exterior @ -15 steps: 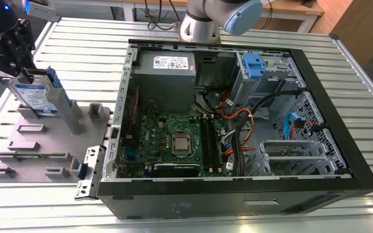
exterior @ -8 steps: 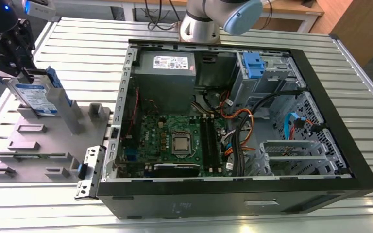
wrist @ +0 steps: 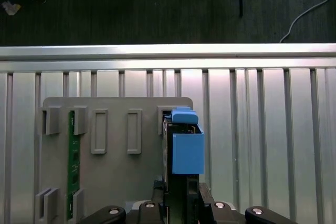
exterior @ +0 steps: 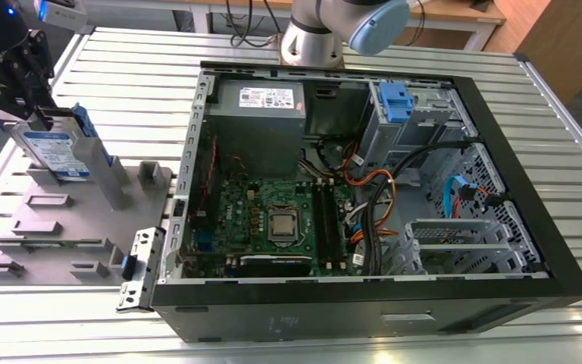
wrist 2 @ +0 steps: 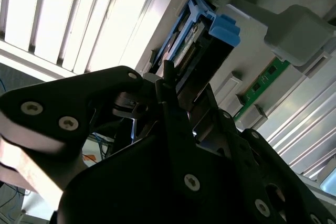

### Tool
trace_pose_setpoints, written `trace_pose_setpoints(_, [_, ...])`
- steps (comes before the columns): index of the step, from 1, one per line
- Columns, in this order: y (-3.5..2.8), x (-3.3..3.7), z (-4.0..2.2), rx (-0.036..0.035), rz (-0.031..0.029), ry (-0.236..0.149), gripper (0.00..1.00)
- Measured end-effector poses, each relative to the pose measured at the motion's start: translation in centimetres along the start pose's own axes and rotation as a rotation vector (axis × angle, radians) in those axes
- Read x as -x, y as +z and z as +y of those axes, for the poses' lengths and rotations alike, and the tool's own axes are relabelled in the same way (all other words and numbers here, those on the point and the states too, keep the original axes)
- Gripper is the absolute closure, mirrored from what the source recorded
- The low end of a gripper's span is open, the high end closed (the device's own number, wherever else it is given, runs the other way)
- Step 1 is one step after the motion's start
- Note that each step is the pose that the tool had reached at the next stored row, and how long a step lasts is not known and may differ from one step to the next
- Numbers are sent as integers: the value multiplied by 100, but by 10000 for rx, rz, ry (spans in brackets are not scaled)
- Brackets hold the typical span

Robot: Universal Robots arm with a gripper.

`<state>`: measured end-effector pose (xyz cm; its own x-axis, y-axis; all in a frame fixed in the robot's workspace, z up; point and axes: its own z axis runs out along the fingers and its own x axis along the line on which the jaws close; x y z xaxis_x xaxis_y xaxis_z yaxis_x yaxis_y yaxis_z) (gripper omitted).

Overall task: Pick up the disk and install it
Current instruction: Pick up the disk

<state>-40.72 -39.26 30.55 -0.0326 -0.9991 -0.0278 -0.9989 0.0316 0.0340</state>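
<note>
In the upper left of the exterior view, the gripper (exterior: 40,114) is closed on the upper end of the disk (exterior: 57,155). The disk stands upright on edge among the posts of a grey fixture plate (exterior: 69,227) on the slatted tabletop (exterior: 139,68). The open computer case (exterior: 321,318) fills the centre and right, well apart from the disk.
</note>
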Motion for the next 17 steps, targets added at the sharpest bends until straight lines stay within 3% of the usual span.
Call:
trace_pose_setpoints(12, [-1,0,0,0,1,-33,65])
trace_pose_setpoints(17, [-57,2,2,-1,0,-32,65])
